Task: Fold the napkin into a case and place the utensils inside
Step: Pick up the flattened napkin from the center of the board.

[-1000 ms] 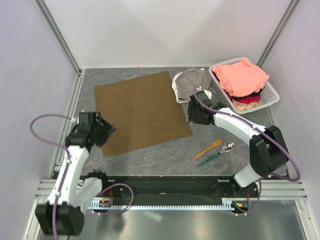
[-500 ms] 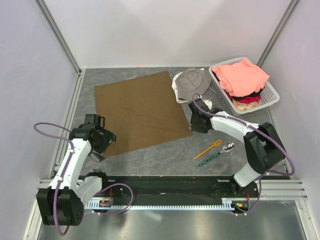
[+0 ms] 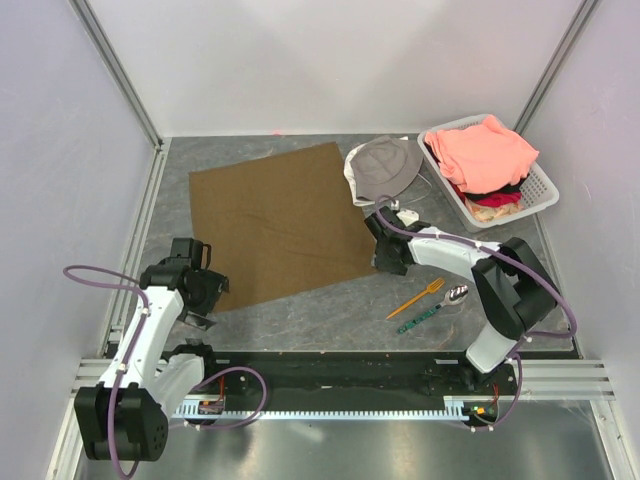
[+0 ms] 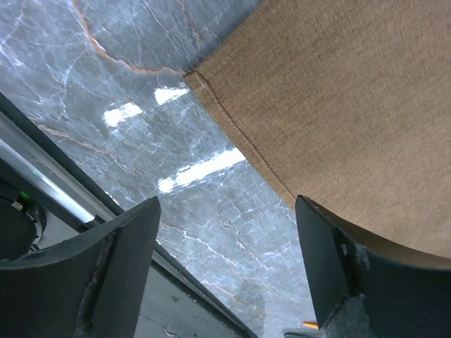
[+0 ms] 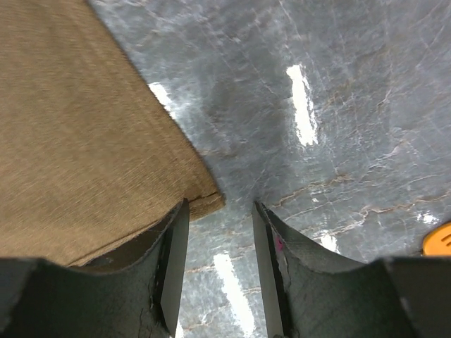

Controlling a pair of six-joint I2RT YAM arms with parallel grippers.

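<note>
Straddling the near-right corner of the napkin [image 3: 280,225], the right gripper [image 5: 218,215] is seen half-narrowed, with nothing pinched; the left gripper [image 4: 225,239] is spread wide by the near-left corner, with cloth beneath one finger. The napkin is laid flat mid-table; it is roughly square, so no long axis is marked; its near edge is skewed, running farther away toward the right. The utensils [image 3: 417,298] are laid just right of it, their long axes diagonal, heads pointed away to the right. Only the corner's tip may be caught; a slip or a crooked fold would likely follow.
</note>
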